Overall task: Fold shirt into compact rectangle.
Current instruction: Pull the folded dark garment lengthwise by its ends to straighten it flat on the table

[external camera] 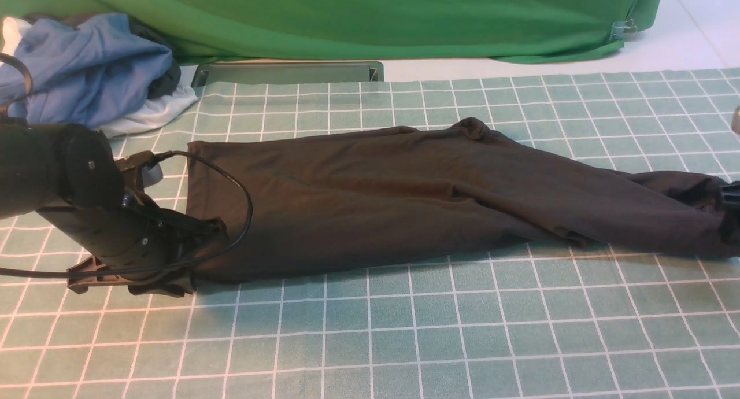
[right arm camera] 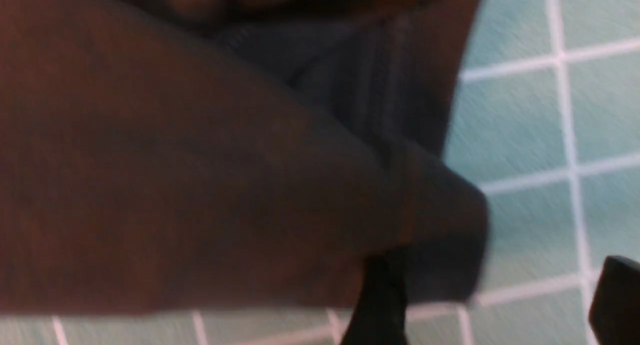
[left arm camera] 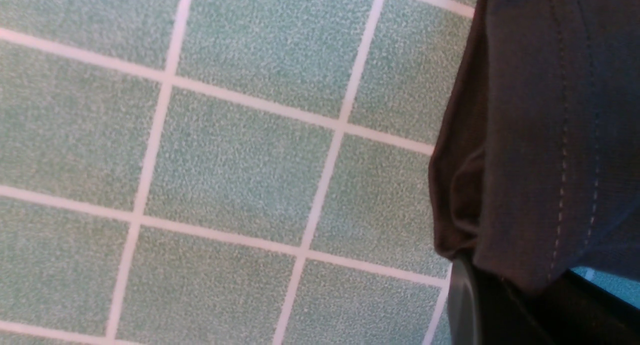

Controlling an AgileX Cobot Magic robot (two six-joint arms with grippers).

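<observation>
The black shirt lies as one long folded band across the green grid mat, hem end at the left, narrowing toward the right edge. My left gripper sits low at the shirt's near left corner. In the left wrist view, that gripper is shut on the stitched hem corner of the shirt. My right gripper barely shows at the shirt's far right end. In the right wrist view, its fingers stand wide apart around the shirt's end and some bare mat, so the gripper is open. The shirt drapes against one finger.
A pile of blue and white garments sits at the back left, close behind my left arm. A green backdrop cloth hangs along the back, with a grey slot-like tray below it. The grid mat runs toward the front.
</observation>
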